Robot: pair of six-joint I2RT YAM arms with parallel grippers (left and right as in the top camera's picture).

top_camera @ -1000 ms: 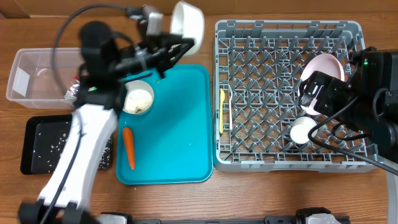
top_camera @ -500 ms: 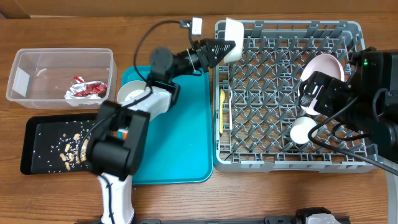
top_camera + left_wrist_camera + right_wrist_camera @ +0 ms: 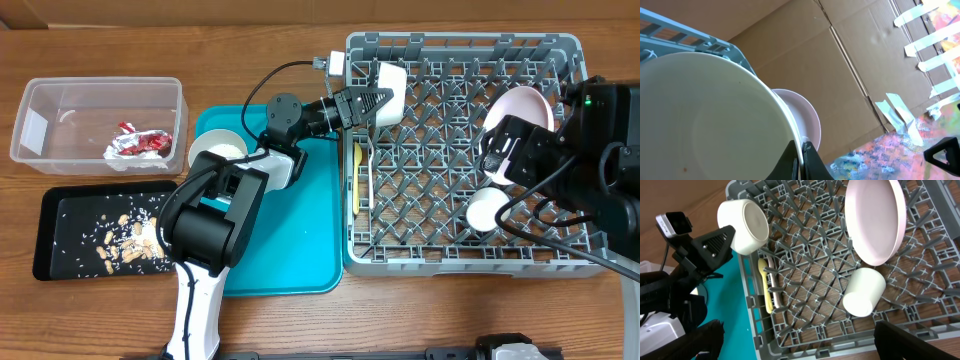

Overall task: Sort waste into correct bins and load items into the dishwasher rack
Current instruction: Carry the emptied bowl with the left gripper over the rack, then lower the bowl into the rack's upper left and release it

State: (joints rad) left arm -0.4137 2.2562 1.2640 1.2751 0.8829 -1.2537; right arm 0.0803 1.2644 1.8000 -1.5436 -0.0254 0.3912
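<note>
A white bowl [image 3: 710, 115] fills the left of the frame, its inside facing the camera. At the bottom edge the gripper [image 3: 801, 149] pinches the bowl's rim between its 2 dark fingers [image 3: 815, 164]. A pale pink plate [image 3: 807, 122] peeks out behind the rim. A grey rack [image 3: 685, 37] corner shows top left, and brown cardboard [image 3: 840, 65] with white tape [image 3: 930, 30] lies behind.

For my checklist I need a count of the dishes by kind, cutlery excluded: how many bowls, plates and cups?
Bowls: 2, held bowl in the left gripper, second bowl on the teal tray
Plates: 1, plate in the rack
Cups: 1, cup in the rack
Total: 4
</note>
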